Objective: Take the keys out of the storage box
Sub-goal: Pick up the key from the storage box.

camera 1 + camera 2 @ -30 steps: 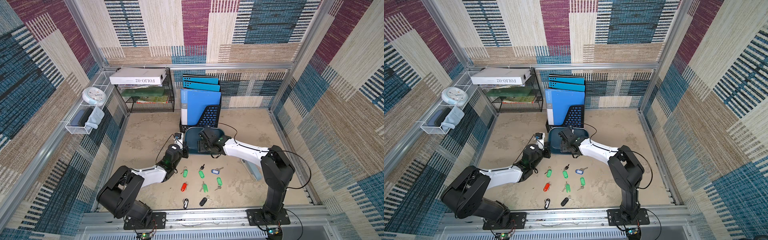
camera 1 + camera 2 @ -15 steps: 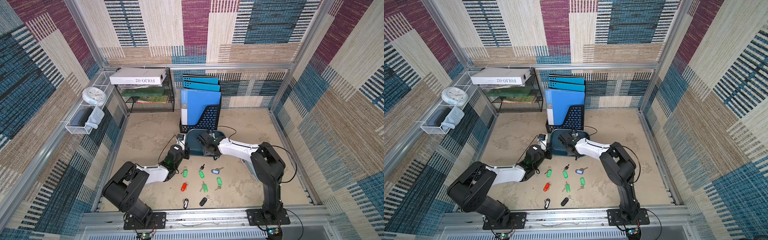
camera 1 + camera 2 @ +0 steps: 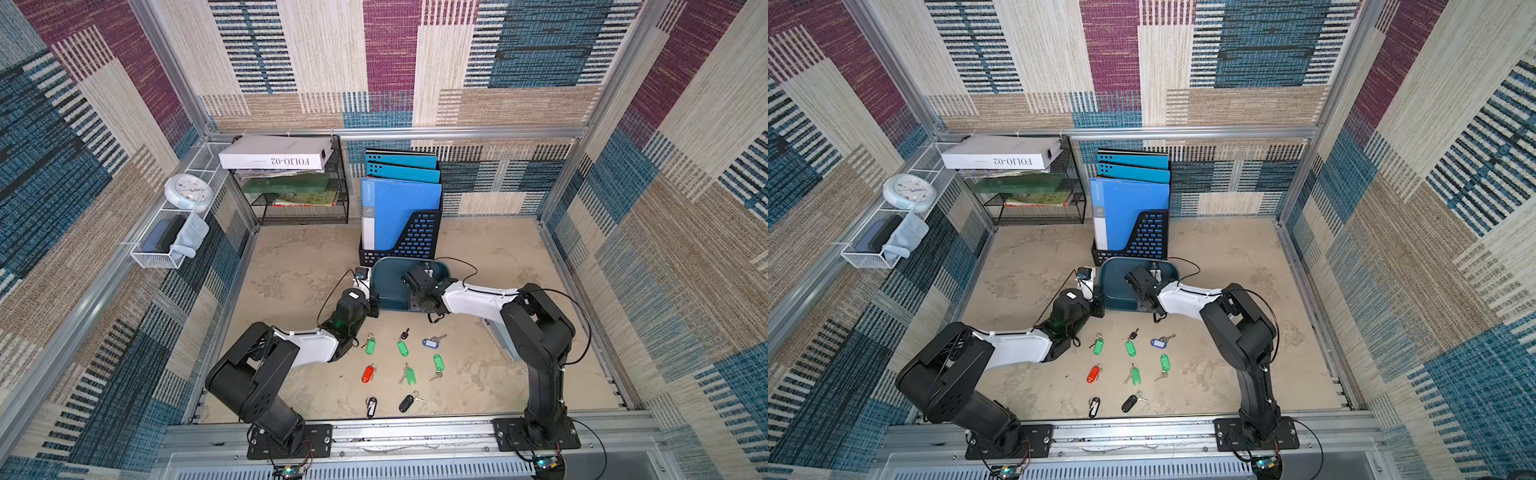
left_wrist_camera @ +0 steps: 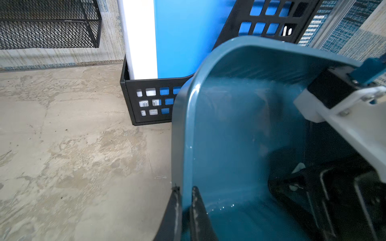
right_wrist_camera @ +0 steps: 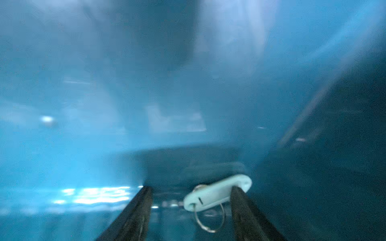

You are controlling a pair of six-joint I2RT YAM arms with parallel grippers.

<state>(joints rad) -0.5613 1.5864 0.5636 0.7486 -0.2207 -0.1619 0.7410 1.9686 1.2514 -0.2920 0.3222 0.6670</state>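
Observation:
The dark teal storage box (image 3: pixel 388 286) (image 3: pixel 1117 286) sits in front of the file holder. My left gripper (image 4: pixel 186 193) is shut on the box's left rim (image 4: pixel 183 129), one finger outside and one inside, near its front corner (image 3: pixel 372 306). My right gripper (image 5: pixel 191 189) (image 3: pixel 415 297) reaches into the box and stands open. A pale blue tagged key (image 5: pixel 217 193) with its ring lies between the fingers, its end against one finger (image 5: pixel 240 200). Several more keys lie on the table in front: green (image 3: pixel 370 345), blue (image 3: pixel 430 342), red (image 3: pixel 367 373), black (image 3: pixel 406 402).
A black perforated file holder (image 3: pixel 415 237) with blue folders stands right behind the box. A black mesh rack (image 3: pixel 299 199) with a white carton stands at the back left. A white wire basket (image 3: pixel 166 245) and a clock (image 3: pixel 187 193) hang on the left wall.
My right gripper has shifted a little inside the box and its jaws have narrowed around the pale blue tag. The left gripper stays clamped on the rim.

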